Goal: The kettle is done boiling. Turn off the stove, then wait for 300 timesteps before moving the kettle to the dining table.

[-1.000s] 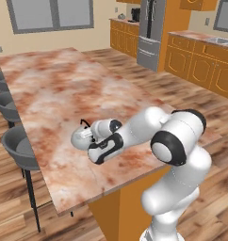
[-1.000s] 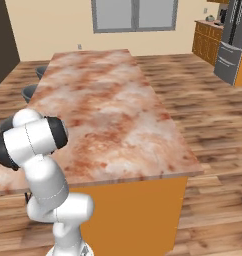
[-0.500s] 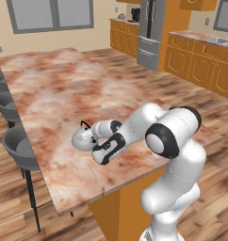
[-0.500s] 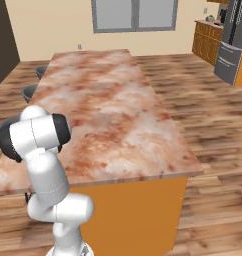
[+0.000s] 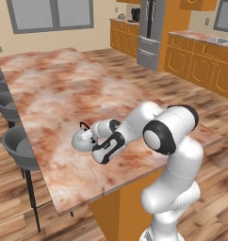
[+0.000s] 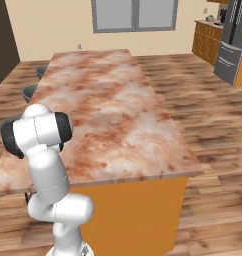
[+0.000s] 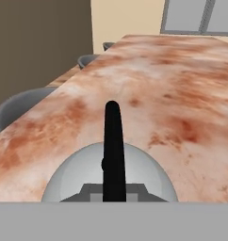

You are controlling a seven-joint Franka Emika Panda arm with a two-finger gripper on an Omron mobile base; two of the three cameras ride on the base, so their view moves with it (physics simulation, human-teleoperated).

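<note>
Left base view: kettle sits on the dining table, near the edge at roughly 7 o'clock of the top, stools just beyond it. Gripper is pressed against the kettle at its 3 o'clock side, fingers fully closed on the thin black handle.

Handling guess: small rigid metal shell, light unless full of water, smooth dome likely slippery. The arched handle is the only sane grab point; a thin bar may let it swing.

Hand view gives the handle centred over the dome. Right base view has the arm's shoulder at 9 o'clock blocking the kettle, but it gives the bare table length.
</note>
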